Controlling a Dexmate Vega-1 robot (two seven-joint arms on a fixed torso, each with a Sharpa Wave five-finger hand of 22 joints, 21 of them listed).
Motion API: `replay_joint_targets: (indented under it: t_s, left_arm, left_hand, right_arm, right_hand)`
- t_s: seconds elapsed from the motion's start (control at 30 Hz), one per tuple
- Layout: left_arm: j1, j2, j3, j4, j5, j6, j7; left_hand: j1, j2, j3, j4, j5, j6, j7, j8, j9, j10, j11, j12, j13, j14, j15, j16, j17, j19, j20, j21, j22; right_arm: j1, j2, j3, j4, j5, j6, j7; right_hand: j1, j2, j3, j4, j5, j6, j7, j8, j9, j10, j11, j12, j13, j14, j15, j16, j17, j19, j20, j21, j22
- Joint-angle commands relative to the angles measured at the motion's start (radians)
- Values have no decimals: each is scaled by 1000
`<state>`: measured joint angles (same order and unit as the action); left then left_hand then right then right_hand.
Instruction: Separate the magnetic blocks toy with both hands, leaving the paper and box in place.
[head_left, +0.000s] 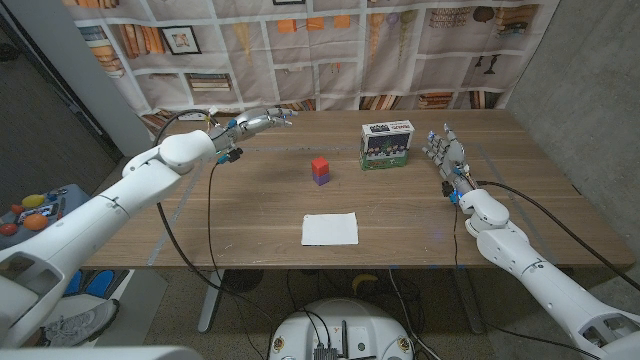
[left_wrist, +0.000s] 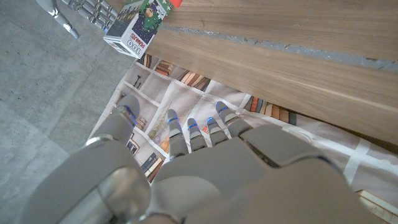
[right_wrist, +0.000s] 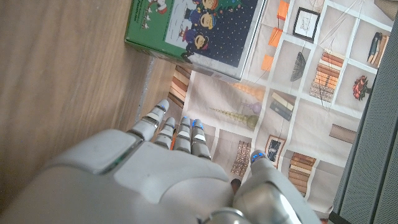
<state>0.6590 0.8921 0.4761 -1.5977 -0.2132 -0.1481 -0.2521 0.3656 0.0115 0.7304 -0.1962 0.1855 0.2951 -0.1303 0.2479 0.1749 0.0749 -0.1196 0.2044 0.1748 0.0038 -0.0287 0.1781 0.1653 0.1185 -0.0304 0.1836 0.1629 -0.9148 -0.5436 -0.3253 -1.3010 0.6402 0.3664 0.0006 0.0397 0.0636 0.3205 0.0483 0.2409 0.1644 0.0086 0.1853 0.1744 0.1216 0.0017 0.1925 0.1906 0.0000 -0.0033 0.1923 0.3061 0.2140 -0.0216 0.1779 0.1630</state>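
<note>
The small red-over-purple stack of magnetic blocks (head_left: 320, 169) stands upright mid-table, between the robot's left hand (head_left: 262, 121) and right hand (head_left: 443, 150), both empty with fingers extended; the left looks slightly nearer.

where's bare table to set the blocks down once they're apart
Bare wood lies between the left hand and the blocks toy, and between the paper and the right hand. It is tighter between the toy and the box.

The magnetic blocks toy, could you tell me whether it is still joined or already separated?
Still joined: the magnetic blocks toy stands with red stacked on purple.
</note>
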Motion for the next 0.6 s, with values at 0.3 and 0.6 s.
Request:
replay_joint_targets:
  t_s: [0.3,0.6]
  left_arm:
    - [-123,59,85,-59,326,-29,-84]
    - [-180,45,116,-41,433,-76,-133]
  left_hand:
    - [60,-30,4,0,7,20,-21,-1,5,3,-20,-2,4,-3,-34,-1,3,15,-18,2,3]
    - [90,-55,2,0,5,28,-46,-2,5,-6,-33,-9,4,-9,-39,-2,4,14,-24,0,2]
  right_arm:
    - [-10,14,3,24,5,21,-1]
    - [2,19,1,43,9,17,6]
  right_hand:
    - [5,6,11,-2,7,8,-1,5,2,5,-3,0,0,1,5,4,-7,2,8,4,2]
    - [6,7,12,-3,7,9,-1,5,2,4,-4,-1,-1,1,5,4,-10,2,11,4,2]
